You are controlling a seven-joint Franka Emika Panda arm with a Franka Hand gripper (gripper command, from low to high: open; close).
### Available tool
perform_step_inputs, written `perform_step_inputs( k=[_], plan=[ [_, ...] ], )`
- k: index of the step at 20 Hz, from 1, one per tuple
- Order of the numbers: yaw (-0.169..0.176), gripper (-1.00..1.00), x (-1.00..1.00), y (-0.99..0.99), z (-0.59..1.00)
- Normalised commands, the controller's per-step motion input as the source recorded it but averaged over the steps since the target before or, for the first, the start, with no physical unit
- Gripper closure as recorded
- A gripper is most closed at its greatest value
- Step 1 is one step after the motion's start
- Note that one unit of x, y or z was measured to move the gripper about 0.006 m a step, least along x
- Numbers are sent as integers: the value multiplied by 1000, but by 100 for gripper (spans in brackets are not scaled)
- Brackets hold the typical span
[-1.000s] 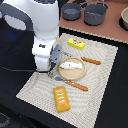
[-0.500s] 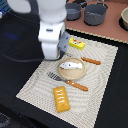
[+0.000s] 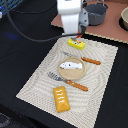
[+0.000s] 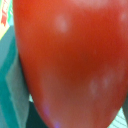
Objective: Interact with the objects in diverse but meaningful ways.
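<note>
Tomato carried above the packet
Your jaws grasp the red tomato (image 4: 70,60); lower it gently beside the yellow packet (image 3: 76,44), not onto it

A glossy red tomato (image 4: 70,60) is filling nearly the whole wrist view, blurred from closeness, with pale highlights showing on its skin. Teal-green surfaces are peeking out around eight o'clock, too indistinct to identify.
</note>
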Motion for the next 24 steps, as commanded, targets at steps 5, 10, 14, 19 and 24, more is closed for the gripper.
perform_step_inputs(
  k=[5,10,14,19,24],
  plan=[
    [-8,100,977,1,-5],
    [-4,100,964,24,-97],
    [0,100,957,279,-169],
    [0,100,730,395,-233],
    [4,100,213,442,-221]
  ],
)
